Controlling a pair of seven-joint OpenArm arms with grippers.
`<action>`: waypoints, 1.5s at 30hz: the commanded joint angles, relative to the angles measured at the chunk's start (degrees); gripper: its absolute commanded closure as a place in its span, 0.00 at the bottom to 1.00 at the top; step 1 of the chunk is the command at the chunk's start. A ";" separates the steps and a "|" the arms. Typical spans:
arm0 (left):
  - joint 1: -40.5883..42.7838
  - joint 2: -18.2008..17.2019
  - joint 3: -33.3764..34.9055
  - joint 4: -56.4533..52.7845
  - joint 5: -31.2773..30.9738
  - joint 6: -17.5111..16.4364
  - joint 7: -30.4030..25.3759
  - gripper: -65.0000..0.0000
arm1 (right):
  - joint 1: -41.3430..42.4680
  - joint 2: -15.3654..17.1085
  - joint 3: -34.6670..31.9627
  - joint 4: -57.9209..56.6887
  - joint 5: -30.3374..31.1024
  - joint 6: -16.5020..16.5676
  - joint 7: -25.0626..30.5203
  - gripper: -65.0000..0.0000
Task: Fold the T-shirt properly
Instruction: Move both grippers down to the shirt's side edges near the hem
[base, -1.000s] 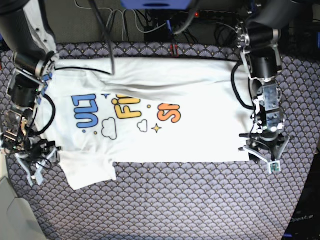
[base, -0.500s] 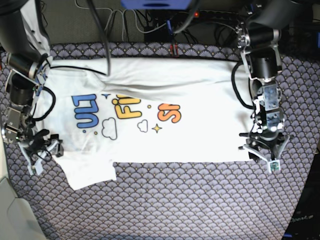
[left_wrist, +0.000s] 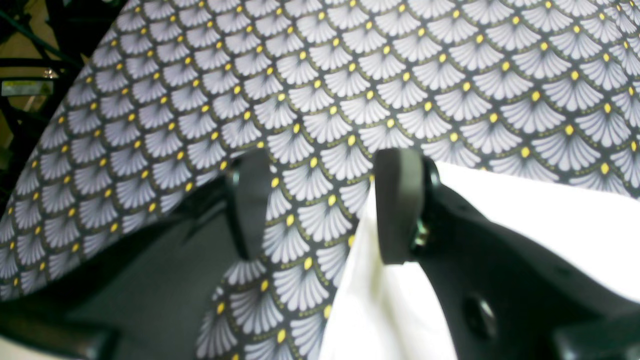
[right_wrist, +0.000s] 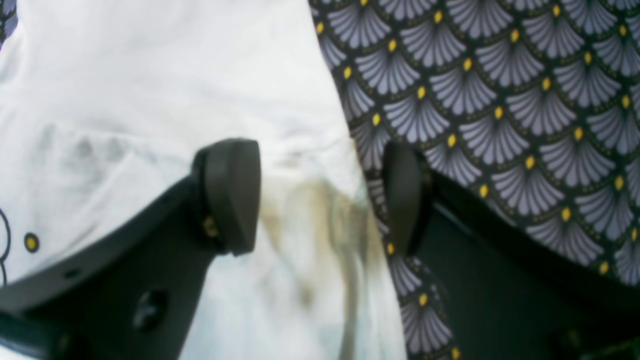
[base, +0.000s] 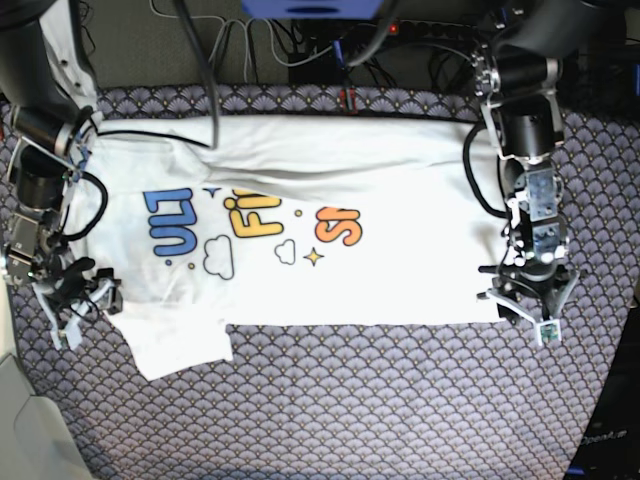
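Base view | T-shirt lies flat, print up, on the patterned cloth | my left gripper and right gripper straddle its near corners, jaws apart, holding nothing, placed for a lengthwise fold.

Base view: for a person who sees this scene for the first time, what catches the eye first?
First the big white T-shirt, spread printed side up across the scallop-patterned cloth, its blue, yellow and orange letters left of centre. Then the two open grippers at its near corners: the left gripper at the right corner, the right gripper beside the sleeve on the left.
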 joint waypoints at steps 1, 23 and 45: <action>-1.64 -0.45 -0.06 1.20 0.06 0.29 -1.52 0.49 | 0.88 0.94 0.14 0.81 0.66 -0.01 1.42 0.39; -3.48 -0.18 -0.06 -0.65 0.06 0.29 -1.70 0.49 | -1.23 0.67 -0.04 0.72 0.66 -0.01 4.49 0.71; -7.97 -0.10 0.03 -16.03 0.06 0.29 -12.16 0.49 | -3.16 0.06 -0.04 0.81 0.57 -0.01 4.41 1.00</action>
